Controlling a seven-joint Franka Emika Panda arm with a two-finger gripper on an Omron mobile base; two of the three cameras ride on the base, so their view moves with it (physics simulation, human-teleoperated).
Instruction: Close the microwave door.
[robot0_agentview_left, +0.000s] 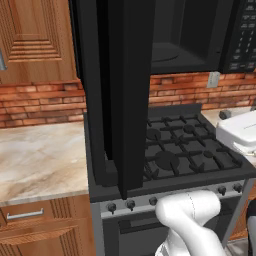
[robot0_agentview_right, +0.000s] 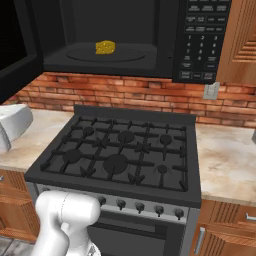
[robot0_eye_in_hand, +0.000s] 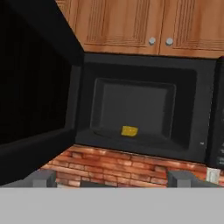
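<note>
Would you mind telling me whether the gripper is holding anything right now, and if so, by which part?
Nothing is held: the gripper is open with bare space between its fingertips, facing the microwave door, which stands open.

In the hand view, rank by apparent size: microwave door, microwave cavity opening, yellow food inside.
1. microwave door: largest, though it swings near the camera, which inflates it.
2. microwave cavity opening: clearly smaller in the picture.
3. yellow food: smallest by far, sitting on the cavity floor.

Even flat rendered light, soft shadows, slightly blurry.
</note>
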